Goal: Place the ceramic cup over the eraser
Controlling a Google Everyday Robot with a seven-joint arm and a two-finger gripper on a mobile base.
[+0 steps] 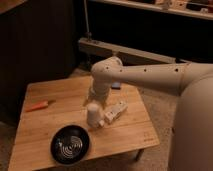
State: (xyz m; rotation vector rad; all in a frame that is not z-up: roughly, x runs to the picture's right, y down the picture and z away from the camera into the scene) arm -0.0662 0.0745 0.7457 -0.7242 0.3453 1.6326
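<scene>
The ceramic cup [93,114] is small, white and cylindrical, and stands upright near the middle of the wooden table [45,125]. My gripper [95,98] reaches down from the white arm [145,75] and is right above the cup's top, with a clear gap between them. A small blue thing [116,86], possibly the eraser, lies at the table's far edge, partly hidden behind the arm.
A white oblong boxy gadget [115,112] lies just right of the cup. A black bowl [70,144] sits at the table's front. An orange object [38,105] lies at the left. A dark shelf unit stands behind the table.
</scene>
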